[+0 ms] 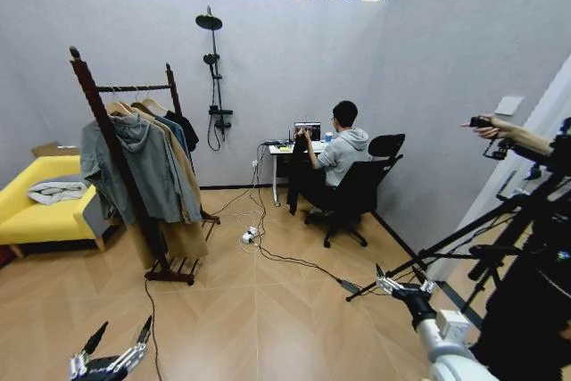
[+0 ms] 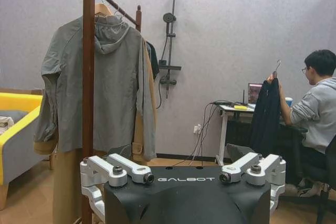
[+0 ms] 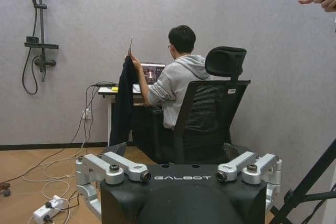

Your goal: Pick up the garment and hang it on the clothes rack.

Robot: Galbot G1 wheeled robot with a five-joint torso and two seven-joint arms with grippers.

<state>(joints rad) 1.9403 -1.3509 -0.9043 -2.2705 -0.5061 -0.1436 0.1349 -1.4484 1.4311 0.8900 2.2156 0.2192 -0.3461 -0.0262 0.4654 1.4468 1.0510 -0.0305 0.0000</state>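
wood floor (image 1: 268,310) | grey walls — garment (image 3: 124,103) (seated person holds it)

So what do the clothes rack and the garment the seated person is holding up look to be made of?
Clothes rack: apparently wood with a dark reddish-brown stain, going by its turned post and knob tops. Garment: soft black fabric, hanging in limp folds from a thin, seemingly metal hook.

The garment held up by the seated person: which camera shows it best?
The right wrist view: the garment hangs full length from the person's hand, hook visible. The left wrist view shows the same from farther off, against the desk. In the head view it is a small dark shape beside the desk.
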